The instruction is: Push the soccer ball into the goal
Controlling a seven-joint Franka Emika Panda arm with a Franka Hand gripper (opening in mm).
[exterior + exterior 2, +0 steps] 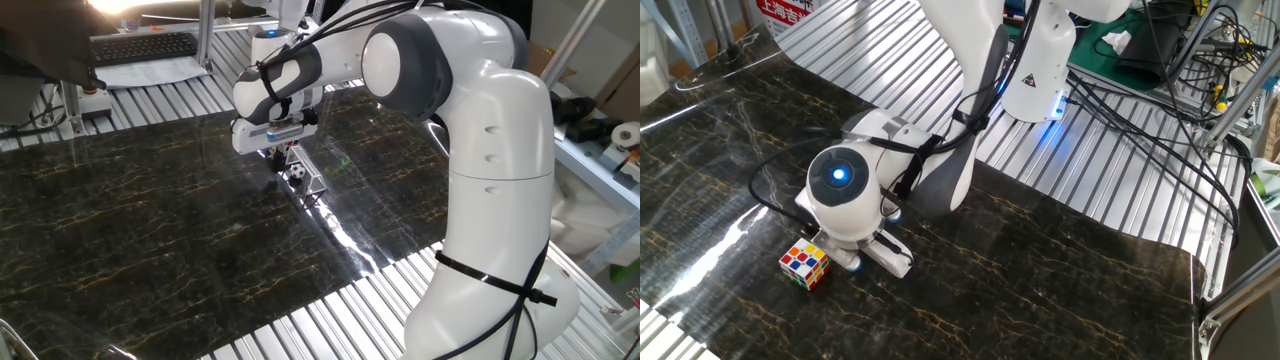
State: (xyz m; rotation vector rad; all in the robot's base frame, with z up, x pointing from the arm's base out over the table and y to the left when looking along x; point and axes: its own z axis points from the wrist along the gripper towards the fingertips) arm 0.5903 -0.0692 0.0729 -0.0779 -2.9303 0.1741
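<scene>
Found the soccer ball (298, 176), tiny, round, white with black patches, so no long axis and no facing to speak of, resting on the mat right at the mouth of the goal (312, 176), touching or nearly touching its thin bars. Read the goal as a small silvery-grey metal frame, its long axis running from near the ball away toward the robot base (490, 240), open side turned toward the ball. Saw the gripper (279, 153) hanging just above and behind the ball on the side away from the goal, fingers pointed down; could not tell how far apart the fingers stood, nor that anything lay between them. Noted beneath it all a dark, glossy marble-patterned mat (150, 230) veined with gold and streaked by lamp glare, laid over a ribbed aluminium table (330, 320). From the other fixed view, caught only the round wrist housing with its blue light (845, 180) blocking both ball and goal, with the multicoloured puzzle cube (804, 264) sitting just beside the gripper on the mat, nearer the mat's edge. Beyond the goal, farther from the robot base, marked a keyboard (145, 45) on papers; behind the robot base, black cables (1140, 120) strewn across the ribbed table. Smooth white plastic shells with grey joints on the arm throughout.
</scene>
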